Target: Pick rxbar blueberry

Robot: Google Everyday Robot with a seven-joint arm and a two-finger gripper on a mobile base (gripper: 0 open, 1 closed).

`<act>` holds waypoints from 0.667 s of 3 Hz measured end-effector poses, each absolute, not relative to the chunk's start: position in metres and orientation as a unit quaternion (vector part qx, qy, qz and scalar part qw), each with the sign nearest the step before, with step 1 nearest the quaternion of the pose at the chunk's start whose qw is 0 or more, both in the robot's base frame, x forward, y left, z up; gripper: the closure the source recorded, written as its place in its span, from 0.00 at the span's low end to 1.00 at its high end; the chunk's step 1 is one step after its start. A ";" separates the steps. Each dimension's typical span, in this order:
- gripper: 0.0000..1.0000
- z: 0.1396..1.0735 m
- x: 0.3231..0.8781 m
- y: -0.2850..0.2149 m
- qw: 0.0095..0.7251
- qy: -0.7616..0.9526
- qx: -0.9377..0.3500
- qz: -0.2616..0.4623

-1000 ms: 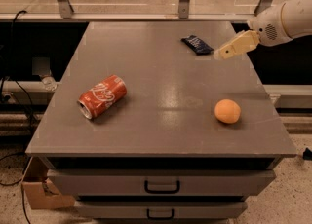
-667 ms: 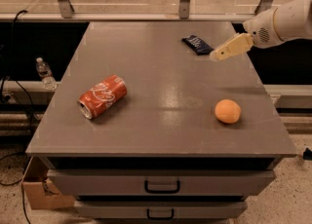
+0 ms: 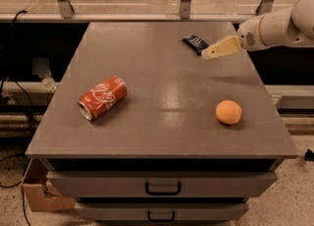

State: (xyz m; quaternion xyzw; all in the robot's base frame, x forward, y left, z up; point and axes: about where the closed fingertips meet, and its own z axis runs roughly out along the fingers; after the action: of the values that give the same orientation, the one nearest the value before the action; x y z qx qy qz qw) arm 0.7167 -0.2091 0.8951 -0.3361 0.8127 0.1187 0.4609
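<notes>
Readable white script on Coca-Cola can [image 3: 102, 98], tipped over at bench [image 3: 162, 136] left. Nothing legible on rxbar blueberry [image 3: 195, 43], flat near far right edge, just beside gripper [image 3: 207, 54] tip. Can't tell gripper's state, apart or together.

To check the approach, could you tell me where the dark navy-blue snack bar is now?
In the camera view, the navy-wrapped rxbar blueberry lies at the grey table's far right, the tan gripper just to its right.
</notes>
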 end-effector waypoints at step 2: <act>0.00 0.864 0.760 -0.187 0.481 0.814 -0.292 0.147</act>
State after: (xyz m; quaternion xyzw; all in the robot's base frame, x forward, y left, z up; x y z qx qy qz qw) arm 0.7598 -0.1871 0.8642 -0.2918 0.8137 0.1474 0.4807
